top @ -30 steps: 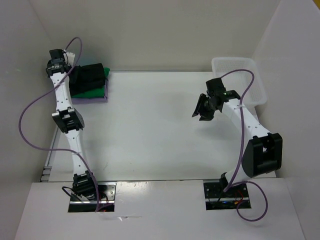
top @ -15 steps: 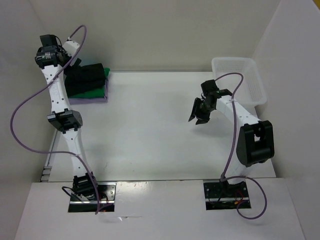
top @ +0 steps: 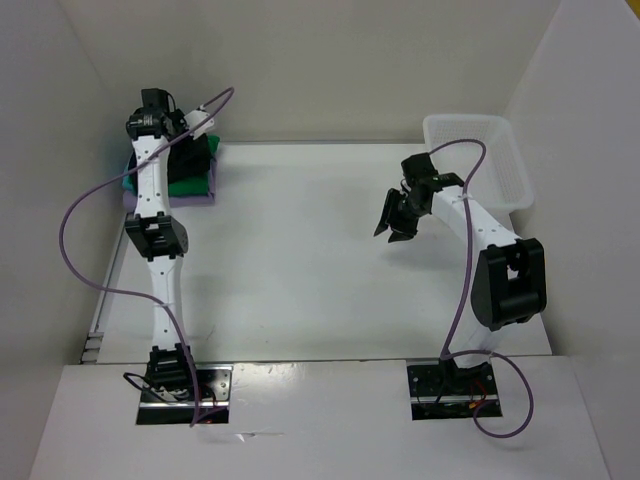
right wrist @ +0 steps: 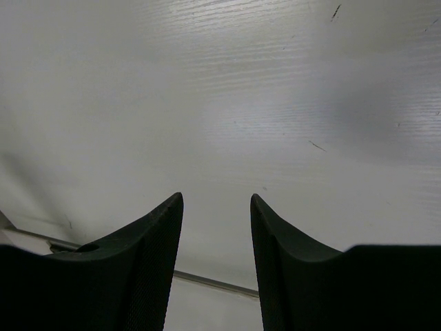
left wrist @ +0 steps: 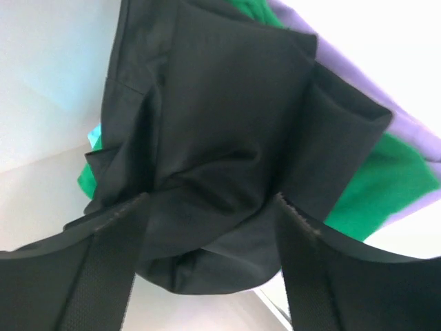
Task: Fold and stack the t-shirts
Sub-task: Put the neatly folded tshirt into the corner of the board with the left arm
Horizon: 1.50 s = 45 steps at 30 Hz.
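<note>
At the table's (top: 300, 270) far left corner, the left gripper (left wrist: 210, 201) hangs wide open and empty just above the black shirt (left wrist: 227, 110), which tops the green shirt (left wrist: 386, 186) and lavender shirt (left wrist: 410, 131), while the right gripper (right wrist: 217, 201), half open, holds nothing; the black shirt still lies rumpled, so the next move is probably gripping and adjusting it.

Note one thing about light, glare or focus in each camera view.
Top external view: soft, even light, faint shadows on the white table. Left wrist view: folds of the black shirt read clearly; the purple shirt pales toward blown-out white. Right wrist view: pale sheen across the table; the right gripper is a dark silhouette.
</note>
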Available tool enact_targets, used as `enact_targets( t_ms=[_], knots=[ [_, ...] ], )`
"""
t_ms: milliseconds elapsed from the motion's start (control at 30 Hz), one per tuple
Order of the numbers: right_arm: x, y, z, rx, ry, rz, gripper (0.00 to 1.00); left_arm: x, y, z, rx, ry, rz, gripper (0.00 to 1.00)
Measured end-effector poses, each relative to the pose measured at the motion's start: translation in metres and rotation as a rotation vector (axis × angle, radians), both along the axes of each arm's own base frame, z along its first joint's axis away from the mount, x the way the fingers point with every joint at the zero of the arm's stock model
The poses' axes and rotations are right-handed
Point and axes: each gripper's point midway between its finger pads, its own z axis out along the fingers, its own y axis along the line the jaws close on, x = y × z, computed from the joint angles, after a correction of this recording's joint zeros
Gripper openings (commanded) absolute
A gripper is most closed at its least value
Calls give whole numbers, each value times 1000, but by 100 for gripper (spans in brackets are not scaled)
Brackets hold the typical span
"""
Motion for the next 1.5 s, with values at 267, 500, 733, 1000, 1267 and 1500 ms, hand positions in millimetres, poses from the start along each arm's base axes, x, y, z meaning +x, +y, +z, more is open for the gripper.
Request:
enact_targets(
  t_ms=[267, 500, 733, 1000, 1267, 1500],
  knots=[
    [5, 0, 5, -1, -9, -2, 50, 6, 19, -11, 37, -7, 22, 67],
    [7, 2, -2, -3, 15, -3, 50, 24, 32, -10, 71, -77, 75, 60],
    [6, 5, -3, -6, 36, 2, 50, 56, 53, -17, 115, -210, 184, 60],
    [9, 19, 2, -13, 43, 17, 50, 89, 88, 13, 102, -493, 392, 76],
    [6, 35, 1, -32, 64, 55, 50, 95, 104, 40, 15, -649, 507, 83],
    [2, 40, 1, -37, 66, 71, 50, 83, 107, 50, 0, -610, 525, 87]
  ],
)
